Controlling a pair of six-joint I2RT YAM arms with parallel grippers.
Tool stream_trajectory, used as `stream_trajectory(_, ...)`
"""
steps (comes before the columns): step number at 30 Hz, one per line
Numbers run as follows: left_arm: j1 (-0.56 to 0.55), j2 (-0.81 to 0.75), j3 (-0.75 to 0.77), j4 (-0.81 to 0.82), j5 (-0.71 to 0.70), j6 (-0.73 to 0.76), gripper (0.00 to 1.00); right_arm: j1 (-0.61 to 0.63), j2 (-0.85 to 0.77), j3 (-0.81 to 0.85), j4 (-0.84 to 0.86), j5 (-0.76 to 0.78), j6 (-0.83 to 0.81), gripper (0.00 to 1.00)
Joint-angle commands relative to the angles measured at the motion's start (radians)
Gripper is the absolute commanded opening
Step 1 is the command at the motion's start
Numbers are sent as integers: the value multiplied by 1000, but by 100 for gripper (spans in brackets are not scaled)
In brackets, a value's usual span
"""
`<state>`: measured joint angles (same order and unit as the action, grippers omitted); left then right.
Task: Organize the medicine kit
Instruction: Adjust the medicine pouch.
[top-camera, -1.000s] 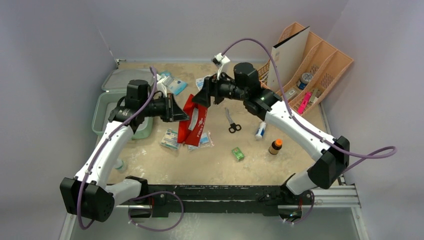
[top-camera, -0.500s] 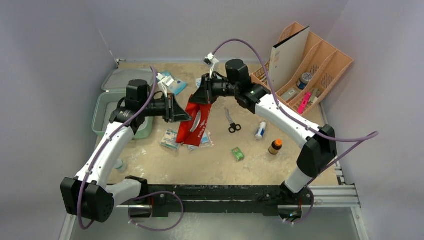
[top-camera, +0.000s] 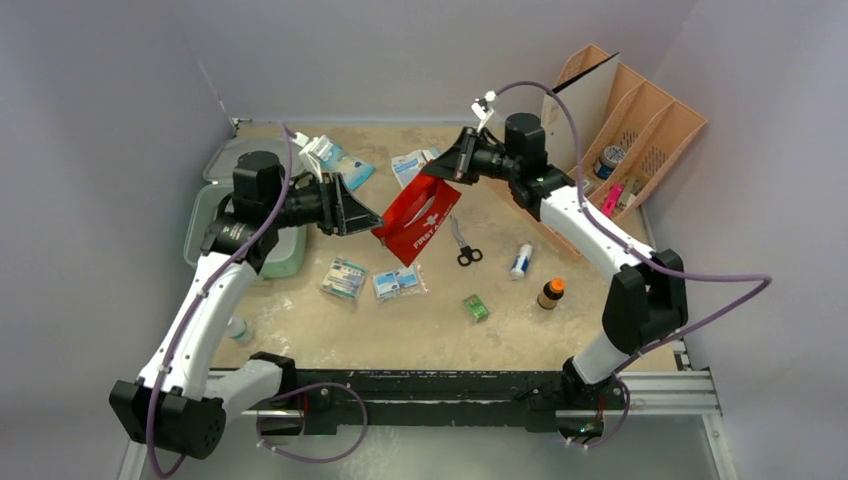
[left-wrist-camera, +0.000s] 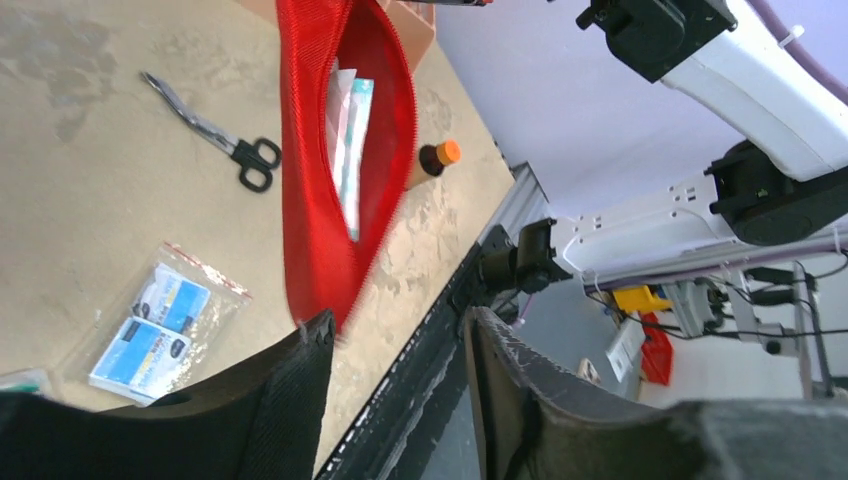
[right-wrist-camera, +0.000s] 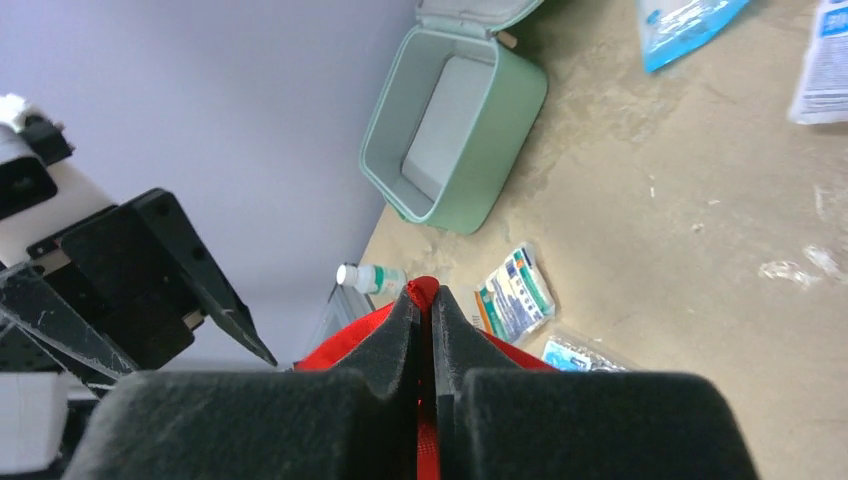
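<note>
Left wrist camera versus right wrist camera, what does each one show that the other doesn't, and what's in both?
Only the left wrist: the scissors, the orange-capped bottle and the packets inside the red pouch.
Only the right wrist: the open medicine kit, a small white bottle near it, and the right gripper shut on the pouch's edge.
Both: the red pouch, the clear bag of sachets and the table.
</note>
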<state>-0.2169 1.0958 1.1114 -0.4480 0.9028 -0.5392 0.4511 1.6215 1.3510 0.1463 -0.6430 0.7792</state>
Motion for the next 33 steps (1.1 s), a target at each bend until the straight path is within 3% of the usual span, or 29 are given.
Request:
stream_trajectory(1, 4, -77, 36, -29, -110, 39, 51, -52, -130, -23, 95, 12, 103, 0)
stream_trajectory(4, 4, -89, -2, 22, -89, 48, 52, -94, -153, -40, 129, -5, 161, 0)
stream_trajectory(10, 3, -94, -129, 272, 38, -3, 58, -117, -201, -85, 210, -2, 303, 0)
stream_trajectory(14, 2, -150, -265, 508, 14, 4, 58, -121, -239, -122, 263, 31, 412, 0)
stream_trajectory(18, 2, -225, -365, 682, -95, 41, 64, -121, -267, -171, 343, 59, 522, 0)
stream_trajectory(22, 0, -211, -408, 838, -40, 67, 67, -121, -285, -214, 417, 101, 596, 0)
stream_trajectory(29, -9, -181, -464, 1011, -28, 75, 69, -121, -284, -258, 517, 123, 685, 0)
stream_trajectory(33, -10, -158, -450, 1027, -30, 69, 68, -121, -287, -269, 537, 115, 703, 0)
